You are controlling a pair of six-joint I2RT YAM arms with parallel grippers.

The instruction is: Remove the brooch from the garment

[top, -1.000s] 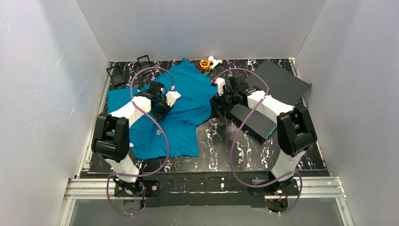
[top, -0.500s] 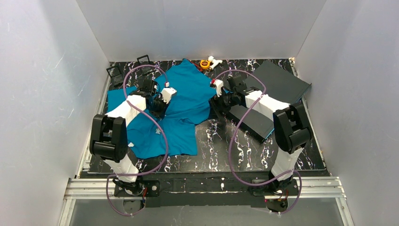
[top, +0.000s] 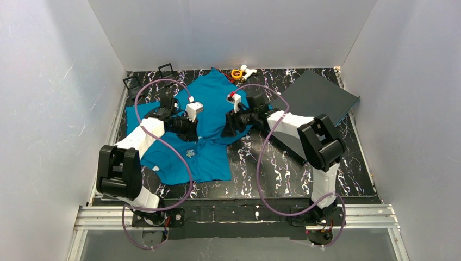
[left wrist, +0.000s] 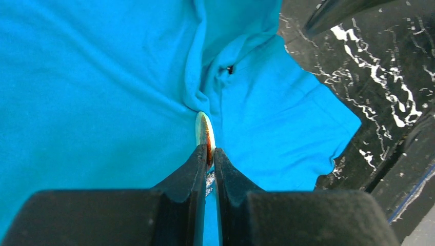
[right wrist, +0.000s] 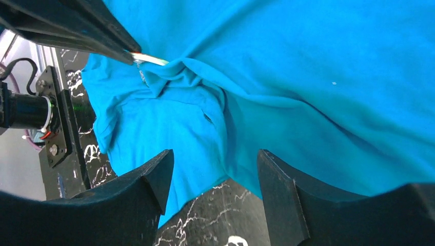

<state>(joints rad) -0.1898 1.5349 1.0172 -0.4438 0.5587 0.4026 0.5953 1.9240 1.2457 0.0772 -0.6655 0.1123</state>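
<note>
The teal-blue T-shirt [top: 215, 100] lies spread on the black marbled table, left of centre. My left gripper [top: 192, 130] is over its middle, shut on the brooch [left wrist: 205, 132], a thin pale disc with a red-brown edge. The cloth [left wrist: 102, 87] puckers up in folds to the brooch. The brooch also shows in the right wrist view [right wrist: 150, 59] at the left fingers' tips. My right gripper [top: 229, 126] is open and empty, low over the shirt's right hem [right wrist: 215, 128], a little right of the left gripper. A small silvery speck [top: 190, 154] lies on the shirt's near part.
A flat dark grey board [top: 322, 97] lies at the back right, with a second dark slab [top: 296, 142] under my right arm. A small orange and white thing [top: 242, 72] sits at the back edge. Two black wire frames [top: 134, 85] stand at the back left.
My right gripper has moved left from the dark slab to the shirt's right edge. My left gripper has shifted slightly nearer and the cloth has bunched up around it.
</note>
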